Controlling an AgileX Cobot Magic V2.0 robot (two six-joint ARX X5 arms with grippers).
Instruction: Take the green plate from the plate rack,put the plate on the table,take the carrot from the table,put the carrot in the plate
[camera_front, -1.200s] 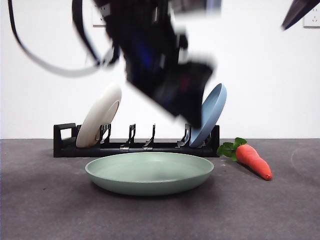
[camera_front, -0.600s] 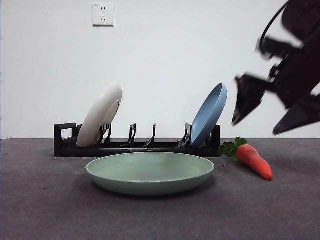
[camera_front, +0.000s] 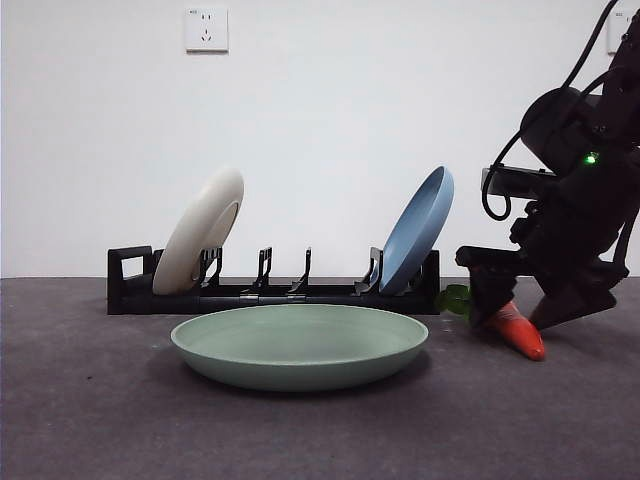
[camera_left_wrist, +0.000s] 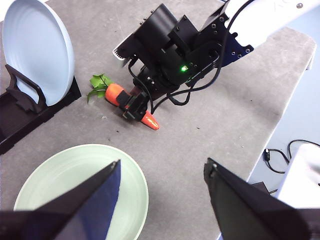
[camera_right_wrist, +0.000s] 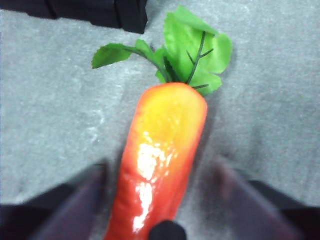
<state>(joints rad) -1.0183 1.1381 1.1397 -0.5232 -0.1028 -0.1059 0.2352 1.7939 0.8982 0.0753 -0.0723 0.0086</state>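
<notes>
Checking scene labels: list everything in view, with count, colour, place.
green plate: 1, sage green, flat on the table, in front of the rack
plate rack: 1, black, behind the green plate
cream plate: 1, cream-white, leaning in the rack
blue plate: 1, blue, leaning at the rack's other end
carrot: 1, orange with green leaves, lying on the table
wall socket: 1, white, on the wall
right pincer: open, straddling the carrot
left pincer: open, above the green plate

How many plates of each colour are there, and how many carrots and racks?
Green plate: 1
Cream-white plate: 1
Blue plate: 1
Carrot: 1
Plate rack: 1
Total: 5
</notes>
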